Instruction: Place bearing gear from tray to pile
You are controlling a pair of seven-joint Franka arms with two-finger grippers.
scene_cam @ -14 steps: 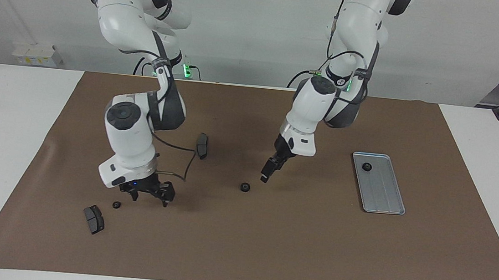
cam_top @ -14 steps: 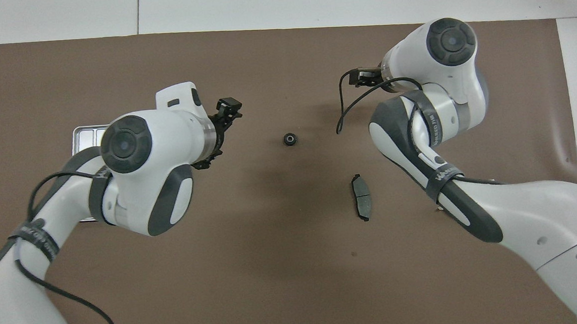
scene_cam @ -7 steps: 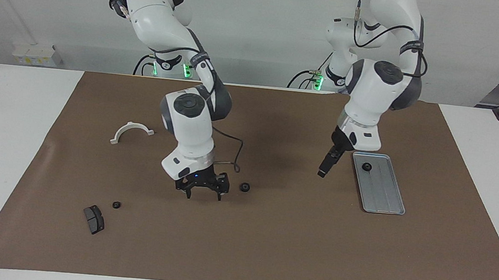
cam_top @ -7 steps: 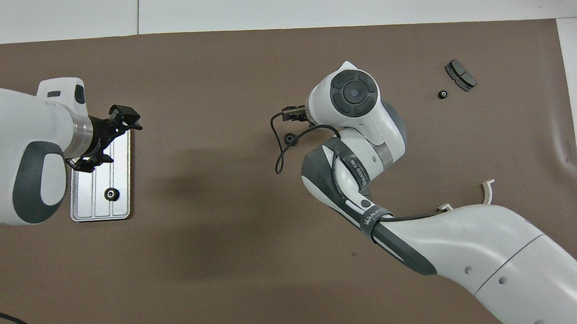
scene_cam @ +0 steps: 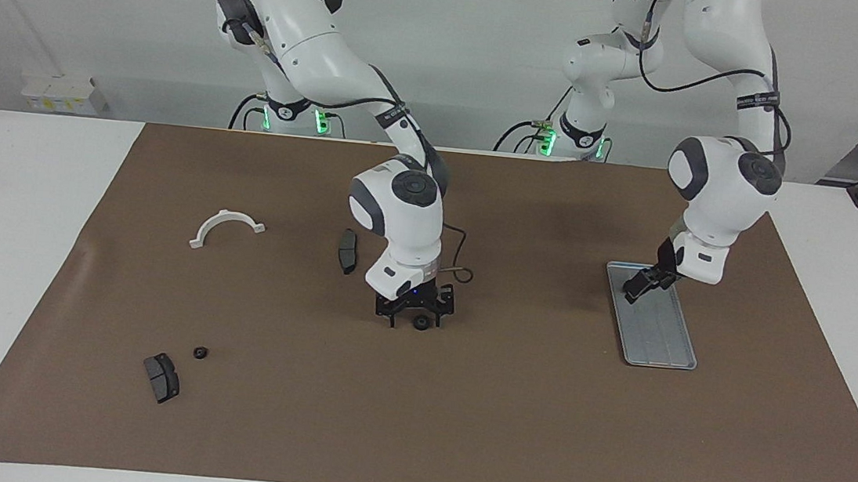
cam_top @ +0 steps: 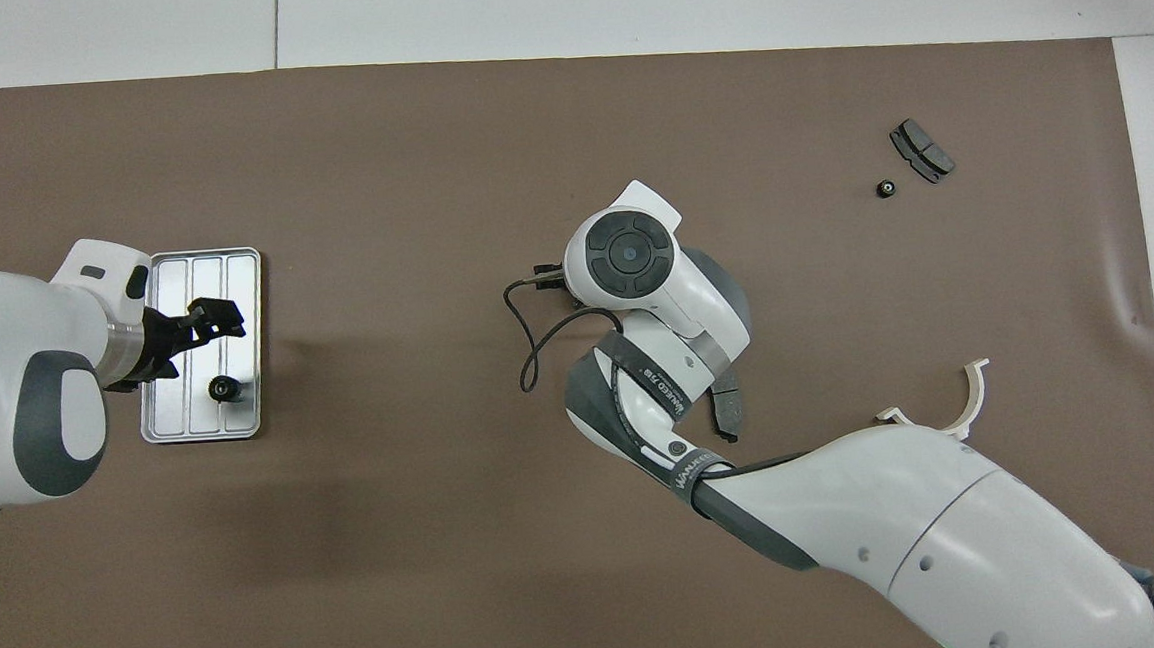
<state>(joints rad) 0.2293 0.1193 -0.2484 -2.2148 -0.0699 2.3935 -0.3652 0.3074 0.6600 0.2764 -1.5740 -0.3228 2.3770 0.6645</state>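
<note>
The silver tray point(scene_cam: 660, 338) lies toward the left arm's end of the table and also shows in the overhead view point(cam_top: 192, 287). One black gear point(cam_top: 223, 389) lies in it at its nearer end. My left gripper point(scene_cam: 639, 286) hangs low over that end and hides the gear in the facing view. My right gripper point(scene_cam: 416, 318) is down at mid-table, open, with its fingers either side of a loose black gear point(scene_cam: 419, 323). The overhead view hides this gear and the right gripper under the arm. Another small gear point(scene_cam: 200, 352) lies toward the right arm's end.
A dark brake pad point(scene_cam: 161, 377) lies beside the small gear. A second brake pad point(scene_cam: 348, 250) lies just nearer the robots than my right gripper. A white half-ring point(scene_cam: 227, 225) lies toward the right arm's end. A brown mat point(scene_cam: 458, 433) covers the table.
My right gripper swept from the right arm's end to the middle gear and came down around it. My left gripper moved from mid-table to over the tray.
</note>
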